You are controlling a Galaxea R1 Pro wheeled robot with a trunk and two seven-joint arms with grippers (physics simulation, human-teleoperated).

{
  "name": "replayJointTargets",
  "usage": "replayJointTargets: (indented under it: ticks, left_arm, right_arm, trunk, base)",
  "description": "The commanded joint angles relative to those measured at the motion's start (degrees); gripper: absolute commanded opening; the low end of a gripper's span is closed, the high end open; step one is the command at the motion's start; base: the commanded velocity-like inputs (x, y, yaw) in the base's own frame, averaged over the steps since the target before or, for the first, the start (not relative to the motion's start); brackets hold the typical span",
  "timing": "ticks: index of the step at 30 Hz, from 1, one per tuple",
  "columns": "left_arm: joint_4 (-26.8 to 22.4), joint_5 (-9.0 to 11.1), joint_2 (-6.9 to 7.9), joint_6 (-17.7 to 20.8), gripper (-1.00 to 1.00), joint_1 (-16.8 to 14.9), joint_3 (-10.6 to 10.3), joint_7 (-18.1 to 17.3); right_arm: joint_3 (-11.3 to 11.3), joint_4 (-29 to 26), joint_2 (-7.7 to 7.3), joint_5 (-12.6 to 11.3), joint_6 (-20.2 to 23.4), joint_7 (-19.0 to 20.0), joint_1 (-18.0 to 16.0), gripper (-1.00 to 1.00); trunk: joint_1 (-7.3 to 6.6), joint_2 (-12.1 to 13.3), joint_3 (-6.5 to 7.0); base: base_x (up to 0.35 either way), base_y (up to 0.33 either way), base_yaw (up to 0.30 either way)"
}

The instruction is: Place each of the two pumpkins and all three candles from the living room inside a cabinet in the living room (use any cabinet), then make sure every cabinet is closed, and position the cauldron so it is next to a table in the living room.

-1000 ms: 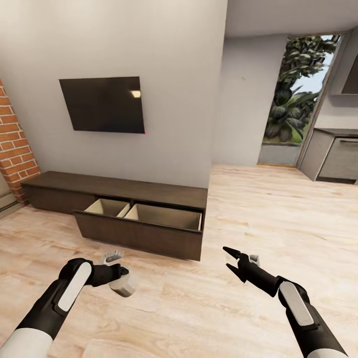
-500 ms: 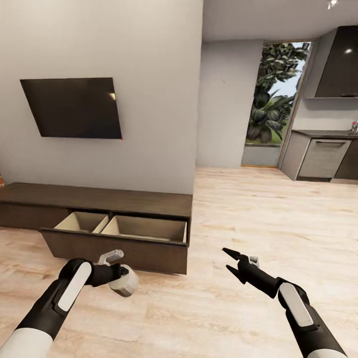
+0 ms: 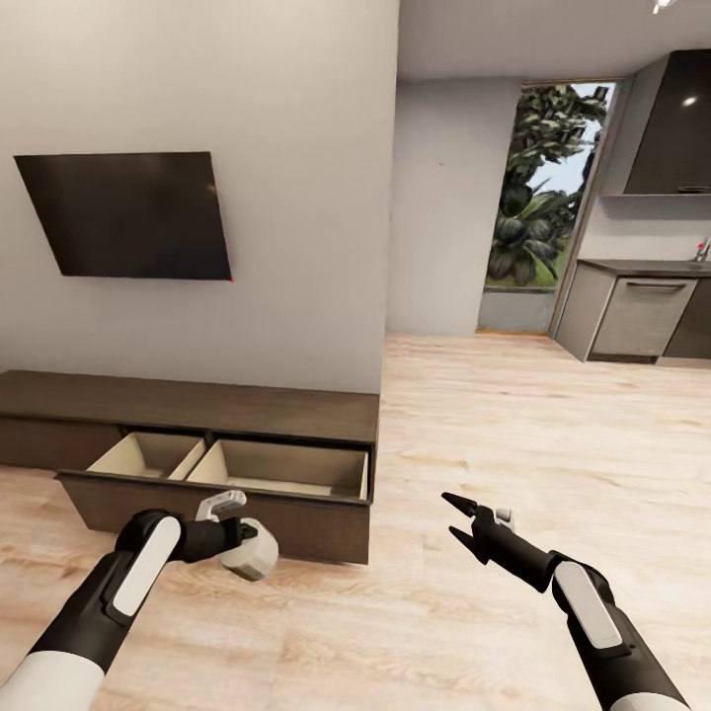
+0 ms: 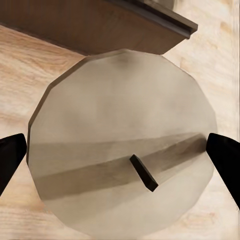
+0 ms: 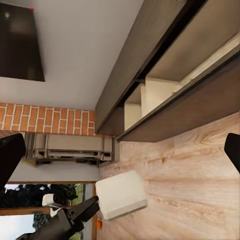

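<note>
Stretching from the foreground to the far doorway, the pale wood floor (image 3: pixel 513 434) lies open on the right side of the head view, with bare boards between the cabinet's right end and the grey kitchen units (image 3: pixel 632 311) at the far right. The grey wall (image 3: pixel 296 197) carries a dark television (image 3: pixel 123 212) above the cabinet (image 3: pixel 197 405), a long low dark-brown unit standing against that wall. Its wide drawer (image 3: pixel 212 494) is pulled out toward the robot, showing two pale compartments side by side, both bare inside as far as the head view reaches. The drawer's front edge juts over the floor, and its right corner ends level with the cabinet's right end.

The left gripper (image 3: pixel 237 538) hangs just in front of the drawer's dark front panel, low and near its middle. It is clamped on a candle (image 3: pixel 249 548), a stubby cream cylinder; in the left wrist view the candle's round end (image 4: pixel 122 155) with its short dark wick sits between the two black fingertips (image 4: pixel 11 155), touching both. The candle is outside the drawer, in front of the panel and not over the compartments.

The right gripper (image 3: pixel 456 518) hovers over bare floor, well to the right of the drawer's corner, its two pointed fingers spread apart and holding nothing. In the right wrist view the candle (image 5: pixel 121 195) shows below the drawer's front edge.
</note>
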Motion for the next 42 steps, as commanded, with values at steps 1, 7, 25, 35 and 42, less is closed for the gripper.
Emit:
replayJointTargets:
  ticks: [1, 7, 25, 35, 42]
  left_arm:
    - [-0.5, 0.7, 0.04, 0.1, -1.0, 0.0, -0.1, 0.6]
    - [-1.3, 0.9, 0.03, 0.2, -1.0, 0.0, -0.2, 0.8]
    - [-14.2, 1.5, 0.54, 0.9, -1.0, 1.8, 0.1, 0.9]
    - [-15.0, 2.7, 0.55, 0.8, -1.0, 2.3, 0.1, 0.9]
    - [-15.0, 2.8, 0.55, 0.8, -1.0, 2.3, 0.1, 0.9]
  right_arm:
    - [-0.1, 0.0, 0.02, 0.1, 0.3, 0.2, 0.0, 1.0]
    - [-0.1, 0.1, 0.02, 0.1, 0.3, 0.2, -0.1, 1.0]
    - [0.5, -1.2, 0.38, 1.2, 0.3, -0.2, 0.0, 1.0]
    - [6.3, -4.3, 0.41, 10.4, 0.5, -26.3, -0.1, 1.0]
    - [11.3, -17.4, 0.53, 10.3, 0.3, -50.6, 0.0, 1.0]
  trunk:
    - [0.0, 0.0, -0.06]
    - [-1.1, 2.0, 0.84]
    - [-5.05, 9.2, 4.07]
    - [-7.25, 13.2, 5.86]
    - [-8.35, 15.2, 6.76]
  base:
    - [0.01, 0.0, 0.0]
    - [0.003, 0.0, 0.0]
    - [0.0, 0.0, 0.0]
    - [0.0, 0.0, 0.0]
    - [0.0, 0.0, 0.0]
